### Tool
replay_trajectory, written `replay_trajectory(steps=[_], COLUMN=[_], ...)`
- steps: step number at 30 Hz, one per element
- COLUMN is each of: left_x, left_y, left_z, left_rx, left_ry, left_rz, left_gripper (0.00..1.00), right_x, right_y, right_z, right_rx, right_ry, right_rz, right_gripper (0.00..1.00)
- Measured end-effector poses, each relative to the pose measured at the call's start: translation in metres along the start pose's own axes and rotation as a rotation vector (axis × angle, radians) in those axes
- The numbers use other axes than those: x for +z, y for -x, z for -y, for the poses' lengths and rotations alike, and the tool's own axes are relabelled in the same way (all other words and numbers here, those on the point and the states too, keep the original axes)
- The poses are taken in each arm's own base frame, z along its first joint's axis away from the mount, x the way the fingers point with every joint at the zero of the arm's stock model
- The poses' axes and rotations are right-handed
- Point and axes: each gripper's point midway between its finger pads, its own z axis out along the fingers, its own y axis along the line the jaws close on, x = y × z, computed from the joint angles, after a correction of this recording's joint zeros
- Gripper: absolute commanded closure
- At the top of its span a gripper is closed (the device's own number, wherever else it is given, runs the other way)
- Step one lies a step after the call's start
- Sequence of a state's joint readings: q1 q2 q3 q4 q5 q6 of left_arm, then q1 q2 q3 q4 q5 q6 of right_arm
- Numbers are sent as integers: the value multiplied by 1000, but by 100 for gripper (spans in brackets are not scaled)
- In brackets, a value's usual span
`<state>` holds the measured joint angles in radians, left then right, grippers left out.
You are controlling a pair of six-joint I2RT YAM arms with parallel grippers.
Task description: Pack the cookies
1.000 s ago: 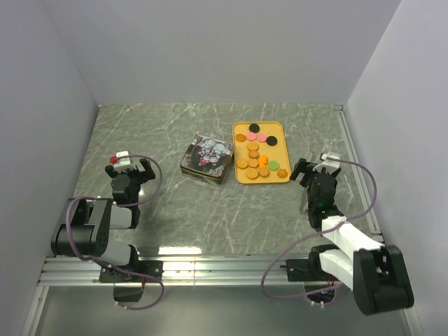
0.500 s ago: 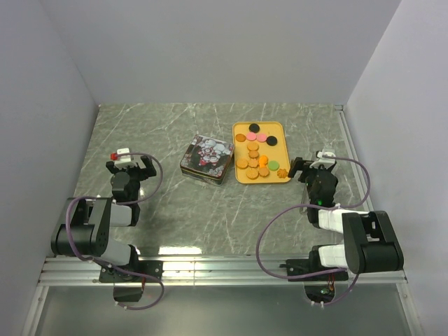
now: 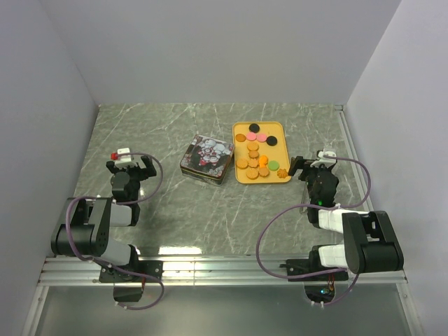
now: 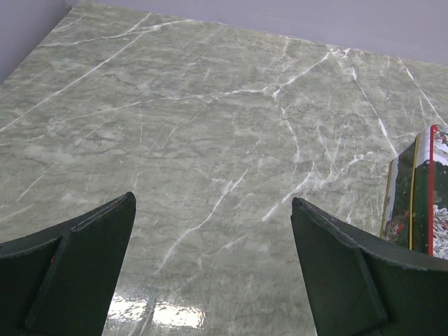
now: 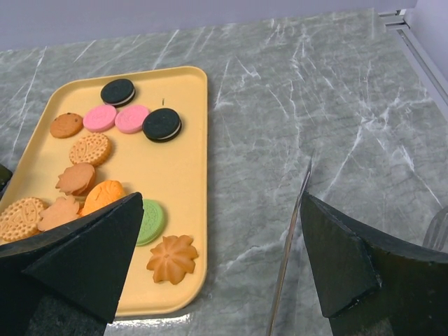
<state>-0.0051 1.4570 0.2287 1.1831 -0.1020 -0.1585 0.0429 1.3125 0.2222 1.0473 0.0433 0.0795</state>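
Observation:
The cookies [image 3: 255, 155] lie loose on a yellow tray [image 3: 276, 140] right of centre. The right wrist view shows them closer: tan and orange cookies [image 5: 89, 148], two pink, two black [image 5: 162, 124], a green one [image 5: 151, 220] and a flower-shaped one [image 5: 171, 259]. My right gripper [image 3: 312, 168] stands open just right of the tray's near corner, and the right gripper [image 5: 222, 203] holds nothing. My left gripper [image 3: 131, 169] is open at the left, well away from the tray, and the left gripper [image 4: 213, 201] has only bare table between its fingers.
A closed picture-printed tin [image 3: 207, 159] sits left of the tray, and the tin [image 4: 418, 192] shows at the right edge of the left wrist view. A thin clear edge [image 5: 288, 245] stands on the table beside my right finger. White walls enclose the marble table [image 3: 210, 210].
The right arm's elbow has folded back toward its base, with its gripper staying near the tray's corner. The left arm, tin and tray have not moved.

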Motion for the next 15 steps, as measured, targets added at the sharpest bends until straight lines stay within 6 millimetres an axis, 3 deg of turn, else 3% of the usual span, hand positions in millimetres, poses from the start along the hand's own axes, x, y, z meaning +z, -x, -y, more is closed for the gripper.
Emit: replay_trajectory(steps=[15], left_x=[0], left_y=[-1], left_z=[0], left_rx=[1], left_ry=[0], left_rz=[-6], left_gripper=[0], right_x=[0], right_y=[0], right_z=[0], right_rx=[0], right_ry=[0], right_rz=[0], right_gripper=[0])
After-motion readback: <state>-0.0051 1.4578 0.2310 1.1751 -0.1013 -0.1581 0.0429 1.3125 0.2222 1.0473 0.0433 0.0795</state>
